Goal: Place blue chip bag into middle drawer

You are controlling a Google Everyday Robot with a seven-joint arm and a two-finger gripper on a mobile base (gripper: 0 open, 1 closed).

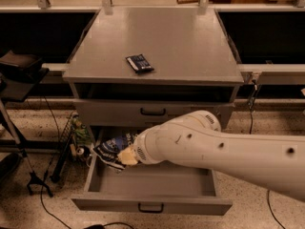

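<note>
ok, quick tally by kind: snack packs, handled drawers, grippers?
Snack packs: 2. The blue chip bag and a flat packet on the cabinet top.
Handled drawers: 2. The middle drawer is open, the upper drawer is closed.
Grippers: 1. The gripper holds the bag over the open drawer's left side.
Total: 5

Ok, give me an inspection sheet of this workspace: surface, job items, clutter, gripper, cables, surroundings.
Surface: flat grey cabinet top.
Job's things: crumpled shiny dark-blue foil chip bag held over the left rear of the open grey middle drawer.
Clutter: small flat dark-blue rectangular packet on the cabinet top.
Gripper: gripper shut on the bag, over the drawer's left side.
Cables: black cables on the floor, left.
Surroundings: black stand at left.
</note>
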